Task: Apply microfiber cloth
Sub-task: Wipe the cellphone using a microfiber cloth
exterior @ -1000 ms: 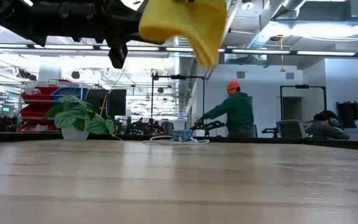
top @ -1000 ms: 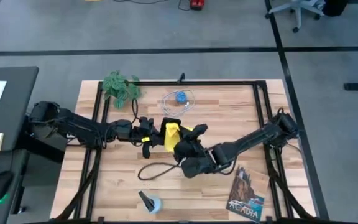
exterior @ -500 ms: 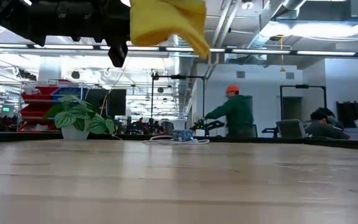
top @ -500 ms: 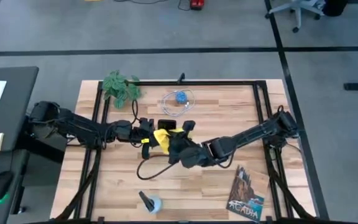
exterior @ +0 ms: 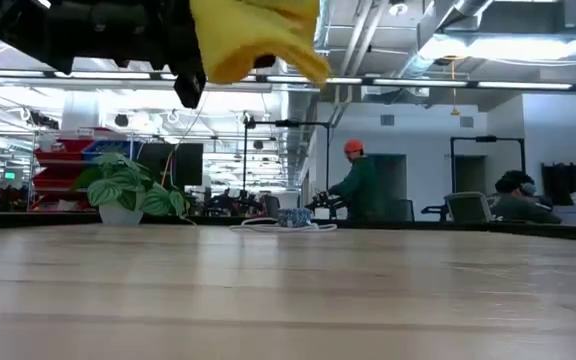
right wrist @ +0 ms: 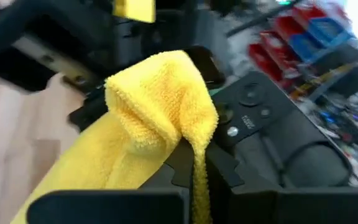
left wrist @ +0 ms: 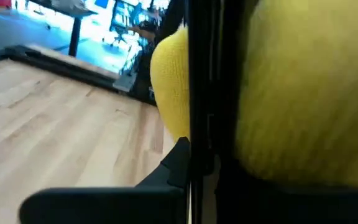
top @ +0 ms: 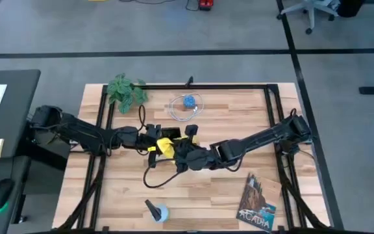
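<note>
Tabletop [top: 239, 110] is light wood w/ a black frame round it. Far-left corner: green leafy plant [top: 126, 90]. Far side, mid: blue item inside a loop of pale cable [top: 187, 104]. Near edge: small dark-and-pale-blue object [top: 155, 210]; near-right: a book [top: 257, 203] w/ illustrated cover. Black cable [top: 164, 175] snakes across the wood below the arms. In the low view a person [exterior: 356, 183] in a green top and orange cap stands in the room behind.

Both arms reach in low and nearly level, meeting at tabletop centre. Left pincer [top: 153, 138] comes from the left edge; right pincer [top: 182, 153] comes diagonally from the right. A black slab, prob. a phone, shows just past the cloth in the high view, mostly hidden by the pincers.

Microfiber cloth [top: 167, 146] sits between the two pincers, up off the wood, bunched. Right pincer is clamped on the cloth [right wrist: 160, 118], which folds over as a hump; long axis unclear. Left pincer: a black slab stands edge-on between the fingers, cloth behind it.
</note>
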You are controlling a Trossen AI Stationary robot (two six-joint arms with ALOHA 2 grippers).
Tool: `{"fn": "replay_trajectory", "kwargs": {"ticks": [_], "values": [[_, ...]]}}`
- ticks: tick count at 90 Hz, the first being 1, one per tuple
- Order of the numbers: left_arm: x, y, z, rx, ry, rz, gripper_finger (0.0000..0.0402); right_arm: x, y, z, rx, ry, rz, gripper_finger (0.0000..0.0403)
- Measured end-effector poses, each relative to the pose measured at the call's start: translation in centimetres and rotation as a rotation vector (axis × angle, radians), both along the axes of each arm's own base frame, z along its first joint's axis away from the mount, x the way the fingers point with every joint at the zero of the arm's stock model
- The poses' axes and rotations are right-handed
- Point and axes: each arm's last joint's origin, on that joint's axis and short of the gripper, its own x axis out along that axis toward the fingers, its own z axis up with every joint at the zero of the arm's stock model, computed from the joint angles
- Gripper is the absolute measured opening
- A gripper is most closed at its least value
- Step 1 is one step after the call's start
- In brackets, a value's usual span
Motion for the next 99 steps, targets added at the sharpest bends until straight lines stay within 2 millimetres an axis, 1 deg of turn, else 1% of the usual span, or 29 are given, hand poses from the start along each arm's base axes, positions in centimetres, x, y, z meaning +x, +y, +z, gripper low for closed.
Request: {"fn": "replay_trajectory", "kwargs": {"ticks": [10,19,31,41,46,52,62,66,71,73,76,84,92,99], "values": [[0.0,0.0,-0.2,0.005,0.025,0.014,0.001,-0.5,-0.1,-0.8,0.013,0.061,-0.048,0.0],[-0.1,0.1,-0.5,0.009,0.057,0.027,0.001,-0.9,0.2,-0.8,-0.082,0.067,-0.122,0.0],[-0.2,0.0,-1.0,0.006,0.116,-0.011,0.001,-1.2,0.7,1.0,-0.25,0.038,-0.251,0.0],[-0.2,-0.3,-1.2,0.012,0.136,-0.058,0.001,-1.4,0.8,2.6,-0.345,0.006,-0.366,0.0],[-0.2,-0.4,-1.2,0.011,0.13,-0.073,0.001,-1.3,0.8,3.0,-0.34,-0.007,-0.369,0.0],[-0.2,-0.4,-1.0,0.01,0.113,-0.06,0.001,-1.3,1.1,3.0,-0.321,-0.009,-0.339,0.0],[-0.2,-0.4,-0.8,0.005,0.087,-0.052,0.001,-1.5,1.7,2.1,-0.298,0.01,-0.297,0.0],[-0.2,-0.4,-0.7,0.004,0.084,-0.054,0.001,-1.7,2.1,2.0,-0.331,0.006,-0.344,0.0],[-0.2,-0.4,-0.8,0.003,0.087,-0.05,0.001,-2.2,2.6,2.0,-0.414,-0.007,-0.458,0.0],[-0.2,-0.4,-0.8,0.003,0.091,-0.046,0.001,-2.5,2.7,2.1,-0.448,-0.02,-0.517,0.0],[-0.2,-0.4,-0.9,0.001,0.094,-0.043,0.001,-2.7,2.9,2.3,-0.468,-0.031,-0.551,0.0],[-0.2,-0.4,-0.9,-0.007,0.1,-0.044,0.001,-3.4,2.9,3.8,-0.412,-0.102,-0.57,0.0],[-0.2,-0.2,-1.0,-0.018,0.108,-0.029,0.001,-3.7,3.0,5.0,-0.373,-0.151,-0.581,0.0],[-0.2,-0.1,-1.1,-0.027,0.12,0.008,0.001,-3.8,3.2,5.3,-0.378,-0.145,-0.572,0.0]]}}
